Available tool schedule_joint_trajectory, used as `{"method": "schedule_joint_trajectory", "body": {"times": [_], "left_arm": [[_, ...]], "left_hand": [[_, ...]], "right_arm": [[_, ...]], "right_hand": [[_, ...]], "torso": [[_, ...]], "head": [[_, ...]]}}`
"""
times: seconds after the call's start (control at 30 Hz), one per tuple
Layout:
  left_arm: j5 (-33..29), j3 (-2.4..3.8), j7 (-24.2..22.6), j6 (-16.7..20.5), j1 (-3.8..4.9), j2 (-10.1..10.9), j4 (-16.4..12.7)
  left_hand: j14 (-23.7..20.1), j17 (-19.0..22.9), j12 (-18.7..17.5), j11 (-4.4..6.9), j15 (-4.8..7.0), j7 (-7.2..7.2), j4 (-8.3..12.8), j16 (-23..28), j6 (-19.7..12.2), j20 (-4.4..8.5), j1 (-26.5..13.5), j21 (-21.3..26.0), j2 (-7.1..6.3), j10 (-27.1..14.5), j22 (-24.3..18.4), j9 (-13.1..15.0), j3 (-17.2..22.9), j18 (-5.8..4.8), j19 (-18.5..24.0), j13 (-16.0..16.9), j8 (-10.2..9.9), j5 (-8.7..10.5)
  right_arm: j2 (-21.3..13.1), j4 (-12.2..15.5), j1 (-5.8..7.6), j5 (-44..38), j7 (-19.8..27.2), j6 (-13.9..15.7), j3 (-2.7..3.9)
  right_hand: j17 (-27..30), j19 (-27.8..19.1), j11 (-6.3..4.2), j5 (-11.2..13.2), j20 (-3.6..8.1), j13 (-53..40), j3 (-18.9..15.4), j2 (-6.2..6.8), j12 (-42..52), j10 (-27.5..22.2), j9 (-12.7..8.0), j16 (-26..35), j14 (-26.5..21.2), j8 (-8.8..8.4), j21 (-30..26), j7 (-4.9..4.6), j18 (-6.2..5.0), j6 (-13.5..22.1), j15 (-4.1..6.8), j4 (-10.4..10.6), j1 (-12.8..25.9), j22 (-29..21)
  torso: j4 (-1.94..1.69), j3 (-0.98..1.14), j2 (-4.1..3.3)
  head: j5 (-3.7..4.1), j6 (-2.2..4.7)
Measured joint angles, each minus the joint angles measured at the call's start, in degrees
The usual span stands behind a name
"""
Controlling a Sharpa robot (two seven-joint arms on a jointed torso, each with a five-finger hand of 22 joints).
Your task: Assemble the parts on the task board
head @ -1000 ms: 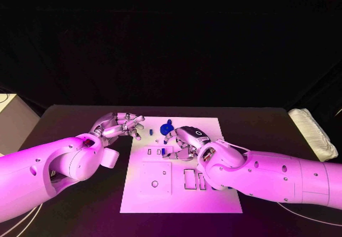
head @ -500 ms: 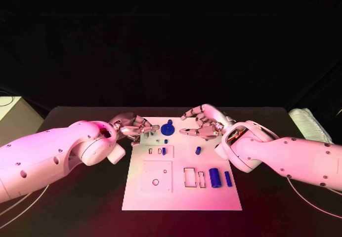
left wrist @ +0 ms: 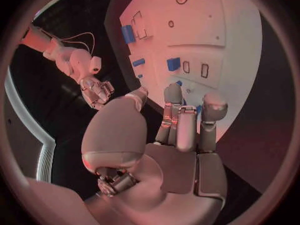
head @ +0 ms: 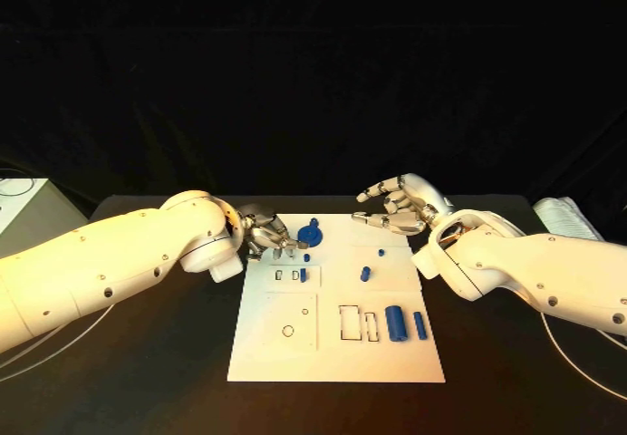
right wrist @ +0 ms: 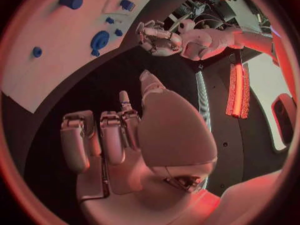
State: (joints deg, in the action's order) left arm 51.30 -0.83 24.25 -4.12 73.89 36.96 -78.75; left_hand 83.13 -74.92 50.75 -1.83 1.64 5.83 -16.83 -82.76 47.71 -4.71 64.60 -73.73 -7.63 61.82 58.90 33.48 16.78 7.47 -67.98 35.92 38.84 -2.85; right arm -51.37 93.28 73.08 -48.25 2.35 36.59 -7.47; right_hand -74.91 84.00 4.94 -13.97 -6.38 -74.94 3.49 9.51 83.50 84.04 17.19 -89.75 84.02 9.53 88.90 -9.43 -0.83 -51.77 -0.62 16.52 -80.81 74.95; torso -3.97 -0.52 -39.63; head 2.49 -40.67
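The white task board (head: pixel 333 358) lies in the middle of the black table. A round blue part (head: pixel 308 236) stands near its far edge, two small blue parts (head: pixel 367 272) lie mid-board, and a blue cylinder (head: pixel 393 322) with a thin blue part (head: pixel 419 325) sits at the near right. My left hand (head: pixel 268 237) hangs over the board's far left corner, fingers (left wrist: pixel 172 92) stretched toward a small blue part (left wrist: pixel 199 109), thumb apart. My right hand (head: pixel 399 207) hovers past the far right corner, loosely curled, holding nothing. The right wrist view shows the board (right wrist: pixel 37 60) and the left hand (right wrist: pixel 159 39).
A folded white cloth (head: pixel 571 227) lies at the table's right edge, and a pale box (head: pixel 26 207) stands at the left. Cables (head: pixel 575 367) run over the table near the right arm. Rectangular slots (head: pixel 351 324) and a round hole (head: pixel 287 331) are on the board's near half.
My right hand has lifted off the board's middle and drawn back to the far right corner, uncovering the parts at the near right. My left hand has moved in over the far left corner.
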Motion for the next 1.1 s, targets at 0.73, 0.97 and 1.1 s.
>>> {"method": "schedule_joint_trajectory", "body": {"times": [0.73, 0.97, 1.1], "left_arm": [[6.43, -1.50, 4.45, -7.24, 0.36, -6.47, 6.17], [6.57, -2.05, 4.73, -8.37, 0.38, -7.12, 6.81], [6.57, -2.44, 4.84, -8.84, 0.37, -7.56, 7.32]], "left_hand": [[0.21, 0.00, 0.49, -0.01, -0.21, 0.00, 0.00, -0.62, 0.00, 0.00, -1.13, -0.26, 0.68, 0.01, 0.54, 0.90, 0.00, 0.01, 0.01, 0.13, 0.24, 0.00], [0.62, 0.01, 0.49, -0.01, -0.21, 0.00, 0.00, -0.85, 0.00, 0.00, -1.13, -0.62, 0.68, 0.01, 0.80, 1.11, 0.00, 0.02, 0.01, 0.18, 0.24, 0.00], [0.62, 0.01, 0.71, -0.01, -0.21, 0.00, 0.00, -0.85, 0.01, 0.00, -1.13, -0.62, 0.68, 0.02, 0.94, 1.15, 0.00, 0.02, 0.01, 0.19, 0.31, 0.00]], "right_arm": [[0.17, -1.47, 0.41, 0.49, -1.19, 0.07, 0.00], [0.27, -1.62, 0.43, 0.39, -1.60, 0.02, 0.00], [0.31, -1.69, 0.43, 0.31, -1.75, -0.01, 0.00]], "right_hand": [[0.00, 0.00, -0.01, 0.00, 0.00, 0.01, 0.00, 0.21, 0.00, -0.01, -0.01, 0.00, 0.00, 0.19, -0.18, -0.15, 0.00, 0.15, 0.00, 0.00, 0.22, -0.01], [0.00, 0.00, -0.01, 0.00, 0.00, 0.02, -0.16, -0.09, 0.00, -0.01, -0.02, 0.00, 0.00, 0.19, -0.18, -0.15, 0.00, 0.15, 0.00, 0.16, 0.51, -0.02], [0.01, 0.00, -0.01, 0.00, 0.01, 0.02, -0.16, -0.09, 0.00, -0.01, 0.06, 0.00, 0.00, 0.46, -0.47, -0.15, 0.00, 0.15, 0.00, 0.16, 0.51, -0.02]], "torso": [[0.20, -0.12, -0.31], [0.14, -0.14, -0.30], [0.16, -0.14, -0.29]], "head": [[0.04, -0.51], [0.15, -0.61], [0.16, -0.64]]}}
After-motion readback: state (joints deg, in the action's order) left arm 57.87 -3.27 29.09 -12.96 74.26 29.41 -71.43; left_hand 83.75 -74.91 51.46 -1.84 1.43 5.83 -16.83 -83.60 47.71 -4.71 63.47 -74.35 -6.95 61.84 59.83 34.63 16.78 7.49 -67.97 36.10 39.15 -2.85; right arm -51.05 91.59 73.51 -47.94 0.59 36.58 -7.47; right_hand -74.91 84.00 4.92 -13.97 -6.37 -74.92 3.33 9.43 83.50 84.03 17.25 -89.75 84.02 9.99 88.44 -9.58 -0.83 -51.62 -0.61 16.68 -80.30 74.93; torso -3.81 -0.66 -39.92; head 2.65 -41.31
